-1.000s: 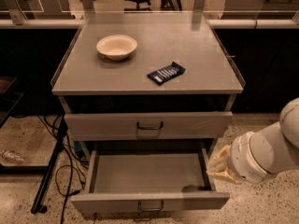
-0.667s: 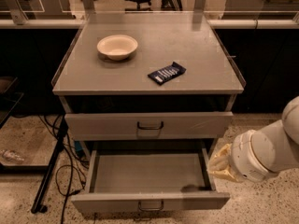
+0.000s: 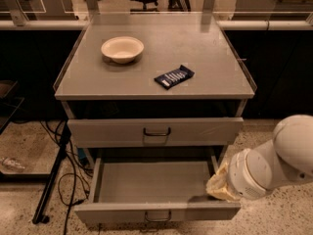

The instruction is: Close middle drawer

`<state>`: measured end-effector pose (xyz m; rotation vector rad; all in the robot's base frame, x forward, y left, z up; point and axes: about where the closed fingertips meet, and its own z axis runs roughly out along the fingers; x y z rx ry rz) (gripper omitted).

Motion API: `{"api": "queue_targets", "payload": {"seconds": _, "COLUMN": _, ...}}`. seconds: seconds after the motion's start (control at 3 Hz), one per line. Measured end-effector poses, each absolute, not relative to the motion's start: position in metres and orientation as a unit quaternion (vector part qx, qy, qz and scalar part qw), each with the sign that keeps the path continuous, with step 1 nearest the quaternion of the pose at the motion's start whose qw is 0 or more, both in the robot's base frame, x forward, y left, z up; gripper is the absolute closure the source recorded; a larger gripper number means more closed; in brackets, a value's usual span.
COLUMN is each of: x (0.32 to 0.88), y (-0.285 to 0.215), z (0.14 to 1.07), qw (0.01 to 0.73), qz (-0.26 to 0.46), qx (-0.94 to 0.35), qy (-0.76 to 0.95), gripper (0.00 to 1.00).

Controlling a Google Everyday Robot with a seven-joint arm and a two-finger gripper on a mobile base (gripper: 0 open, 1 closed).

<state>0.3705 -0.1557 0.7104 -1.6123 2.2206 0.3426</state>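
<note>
The middle drawer (image 3: 151, 182) is the lower, wide grey one. It is pulled far out and shows a bare grey tray. Its shallow front panel (image 3: 112, 212) has a small dark loop handle (image 3: 158, 216) at centre, near the bottom edge of the view. My white arm (image 3: 274, 165) comes in from the right. My gripper (image 3: 215, 186) is at the drawer's right side wall, near its front corner. Only its pale tan fingers shows past the arm.
Above the open drawer sits a taller-fronted grey drawer (image 3: 155, 131), slightly out. On the cabinet top are a cream bowl (image 3: 122, 49) and a dark blue snack packet (image 3: 174, 77). Cables and a black stand leg (image 3: 51, 180) lie on the floor at left.
</note>
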Motion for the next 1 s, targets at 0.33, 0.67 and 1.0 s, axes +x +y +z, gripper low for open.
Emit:
{"api": "queue_targets", "payload": {"seconds": 0.33, "x": 0.366, "y": -0.149, "z": 0.661, "qw": 0.194, "qz": 0.154, "qx": -0.560, "qy": 0.790, "gripper": 1.00}}
{"api": "queue_targets", "payload": {"seconds": 0.67, "x": 0.362, "y": -0.154, "z": 0.619, "qw": 0.210, "qz": 0.177, "qx": -0.555, "qy": 0.785, "gripper": 1.00}}
{"api": "queue_targets", "payload": {"seconds": 1.0, "x": 0.359, "y": -0.152, "z": 0.581, "qw": 0.212, "qz": 0.192, "qx": -0.557, "qy": 0.780, "gripper": 1.00}}
